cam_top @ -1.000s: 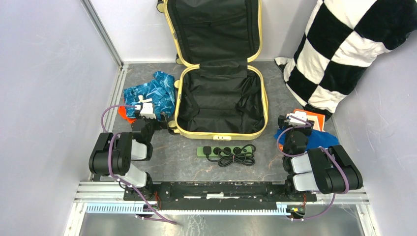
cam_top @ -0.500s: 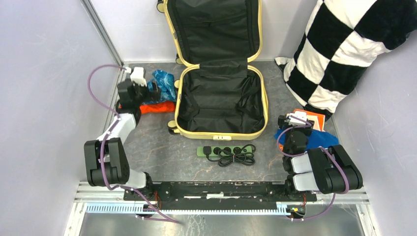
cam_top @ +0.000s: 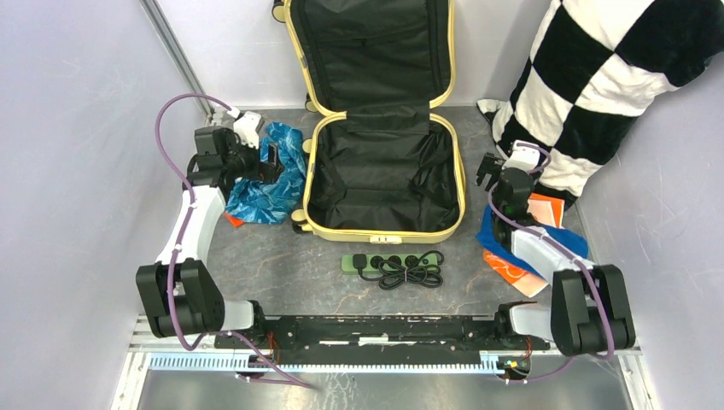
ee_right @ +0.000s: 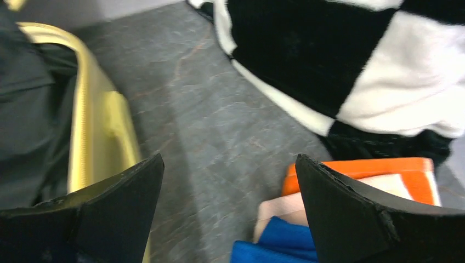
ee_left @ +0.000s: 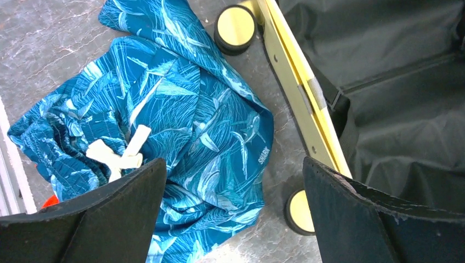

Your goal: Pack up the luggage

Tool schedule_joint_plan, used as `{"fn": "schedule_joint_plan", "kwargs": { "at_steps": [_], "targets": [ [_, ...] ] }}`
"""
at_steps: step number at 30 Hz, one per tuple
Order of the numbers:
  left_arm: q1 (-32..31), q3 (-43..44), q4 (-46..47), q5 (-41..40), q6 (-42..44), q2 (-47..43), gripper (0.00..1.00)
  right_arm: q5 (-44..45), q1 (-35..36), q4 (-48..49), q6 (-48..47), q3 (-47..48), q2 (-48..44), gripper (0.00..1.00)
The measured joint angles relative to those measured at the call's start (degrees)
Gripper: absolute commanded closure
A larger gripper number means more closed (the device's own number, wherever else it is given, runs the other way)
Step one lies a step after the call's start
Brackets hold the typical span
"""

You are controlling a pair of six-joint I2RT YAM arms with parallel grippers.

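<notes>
Swung left gripper [ee_left: 233, 164], right gripper [ee_right: 230, 159] out, jaws wide; left over blue shirt [ee_left: 164, 109]; I needed descent, pinch, then suitcase [cam_top: 386, 232].

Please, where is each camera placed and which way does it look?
Top external: above and behind the robot, looking down at the luggage; the left arm and right arm show.
Left wrist: over the blue patterned cloth, looking down; the open left hand frames it.
Right wrist: beside the luggage, facing the checkered pillow; the open right hand frames it.
Shared: the luggage's yellow rim appears in all three.
</notes>
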Motion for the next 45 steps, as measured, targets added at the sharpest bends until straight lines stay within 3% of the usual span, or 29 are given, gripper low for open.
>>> {"fn": "schedule_joint_plan", "kwargs": {
  "at_steps": [4,11,22,27,34,45],
  "targets": [
    [-0.5,2.1,-2.8,0.4,4.3,3.4,0.0,-7.3,0.0,-4.3,4.6,-1.2,-6.1,0.02],
    [-5.9,6.3,-1.5,-6.7,6.2,14.2,0.0,-4.3,11.0,-13.2,3.0,-1.3,-9.2,0.02],
    [-9.4,19.8,4.2,-25.0,-2.9,30.4,0.0,-0.7,23.9,-18.7,1.9,-0.6,-16.0,0.02],
    [-10.1,23.4,4.5,-28.1,-5.3,35.5,0.04,-0.5,27.6,-20.8,1.7,-0.6,-16.0,0.02],
    [-11.3,27.3,3.1,-30.0,-8.2,40.5,0.11,-0.5,30.7,-22.1,1.4,-0.2,-16.0,0.02],
    [-15.5,24.9,6.4,-39.8,-9.0,41.0,0.15,-0.7,31.2,-22.3,1.3,0.6,-16.7,0.02]
  ]
}}
